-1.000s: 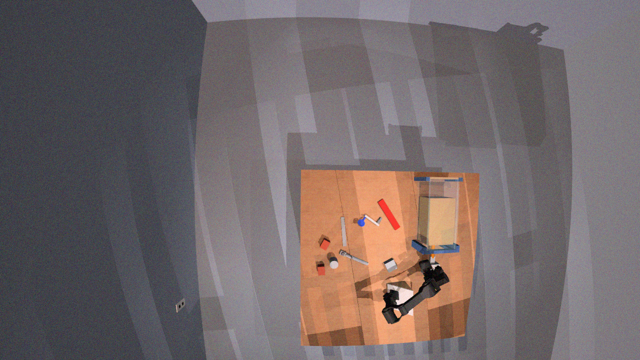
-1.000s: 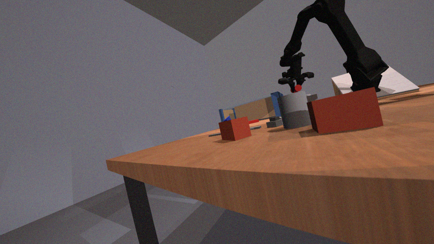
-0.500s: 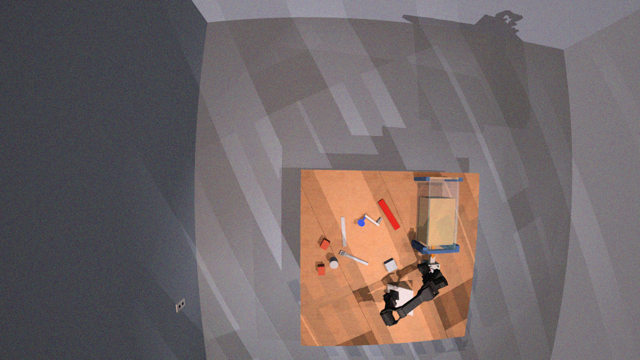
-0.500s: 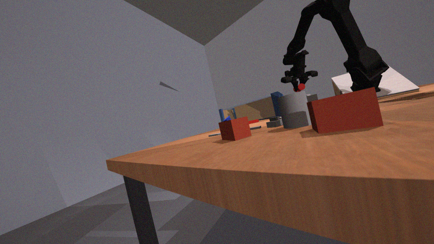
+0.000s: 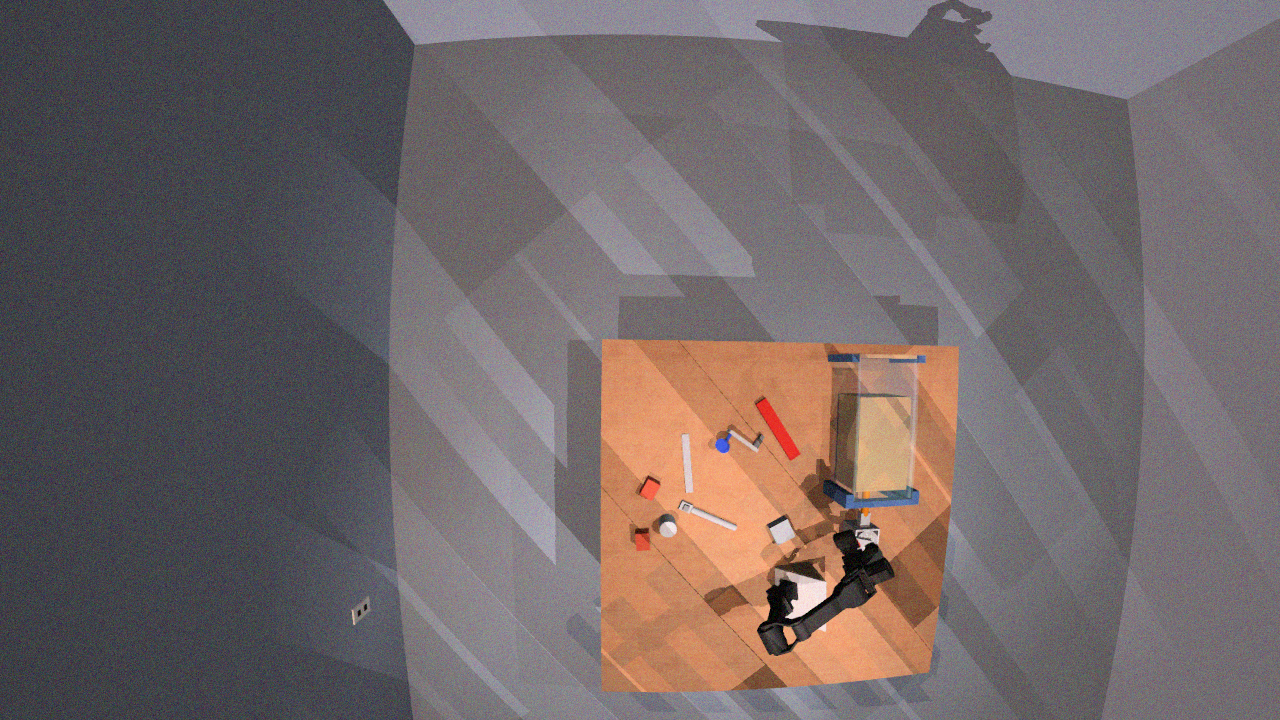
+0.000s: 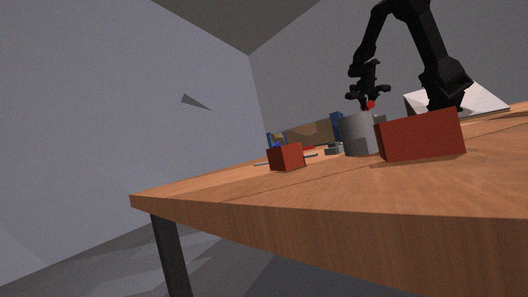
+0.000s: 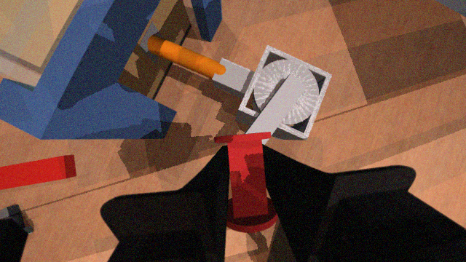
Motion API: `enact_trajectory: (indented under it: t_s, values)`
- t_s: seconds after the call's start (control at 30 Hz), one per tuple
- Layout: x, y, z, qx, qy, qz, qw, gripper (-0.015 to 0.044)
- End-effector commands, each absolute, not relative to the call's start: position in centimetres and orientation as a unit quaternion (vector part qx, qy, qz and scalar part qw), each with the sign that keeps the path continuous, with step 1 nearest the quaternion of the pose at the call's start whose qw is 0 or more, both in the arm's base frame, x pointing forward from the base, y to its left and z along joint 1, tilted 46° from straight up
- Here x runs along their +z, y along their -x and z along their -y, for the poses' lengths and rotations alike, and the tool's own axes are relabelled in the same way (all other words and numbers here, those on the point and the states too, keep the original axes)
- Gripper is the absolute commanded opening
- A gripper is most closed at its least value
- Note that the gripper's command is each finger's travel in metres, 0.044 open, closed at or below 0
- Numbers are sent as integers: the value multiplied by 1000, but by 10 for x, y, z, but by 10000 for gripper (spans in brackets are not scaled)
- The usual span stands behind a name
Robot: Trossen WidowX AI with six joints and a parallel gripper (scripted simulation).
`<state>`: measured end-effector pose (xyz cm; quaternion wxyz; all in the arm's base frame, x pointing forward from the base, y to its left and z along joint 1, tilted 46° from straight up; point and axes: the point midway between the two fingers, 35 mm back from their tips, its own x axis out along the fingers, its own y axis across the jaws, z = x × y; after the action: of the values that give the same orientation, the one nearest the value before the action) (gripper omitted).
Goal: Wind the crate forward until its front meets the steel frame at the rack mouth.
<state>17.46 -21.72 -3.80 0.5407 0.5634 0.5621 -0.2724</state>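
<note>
My gripper [image 7: 241,148] [image 6: 366,103] is shut on the red grip [image 7: 248,175] of the winch handle. The handle's grey arm [image 7: 277,103] reaches from the grip over the drum of the winch [image 7: 316,109] [image 5: 866,535]; its key end is hidden under the arm. An orange strap [image 7: 189,58] runs from the winch through the mouth of the rack. The tan crate [image 5: 884,438] [image 7: 36,22] [image 6: 312,130] sits flat inside the clear panels, its front close behind the blue steel frame [image 5: 886,502] [image 7: 81,58]. I cannot tell whether they touch.
A red bar [image 5: 776,428] [image 7: 33,172] lies left of the rack. A blue-knobbed crank [image 5: 722,445], grey bar [image 5: 687,462], slim grey tool [image 5: 713,517], grey cylinder [image 5: 667,526] [image 6: 357,134] and two red blocks lie farther left. A small grey box [image 5: 780,530] stands left of the winch.
</note>
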Motion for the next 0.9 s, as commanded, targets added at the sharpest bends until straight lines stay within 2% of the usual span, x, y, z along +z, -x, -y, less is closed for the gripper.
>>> enact_trajectory:
  t_s: [0.0, 0.87]
  values:
    - [-38, -161, 212, -278, -563, -571, 529, 0]
    - [-38, -130, 210, -279, -562, -571, 529, 0]
